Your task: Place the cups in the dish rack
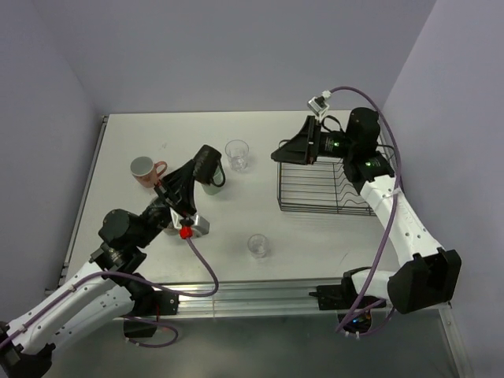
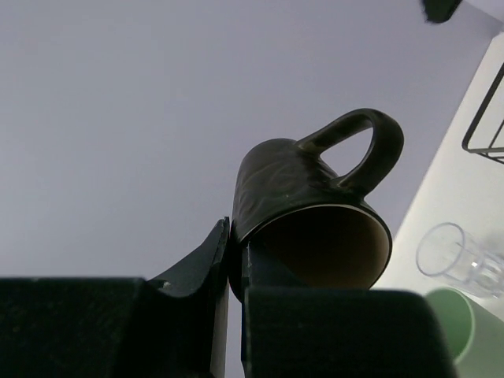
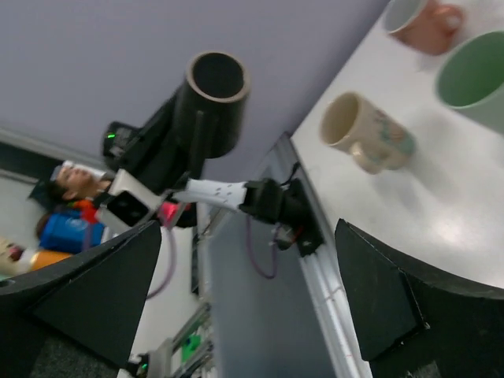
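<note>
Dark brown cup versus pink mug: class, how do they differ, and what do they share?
The dark brown cup is near black; the pink mug is pale, whitish inside. The left gripper clamps the dark brown cup's rim, off the table; the pink mug rests on it untouched. Both have handles and are outside the dish rack.

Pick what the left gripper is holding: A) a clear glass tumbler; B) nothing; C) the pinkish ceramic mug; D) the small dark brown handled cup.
D: the left gripper is shut on the rim of the small dark brown handled cup.
</note>
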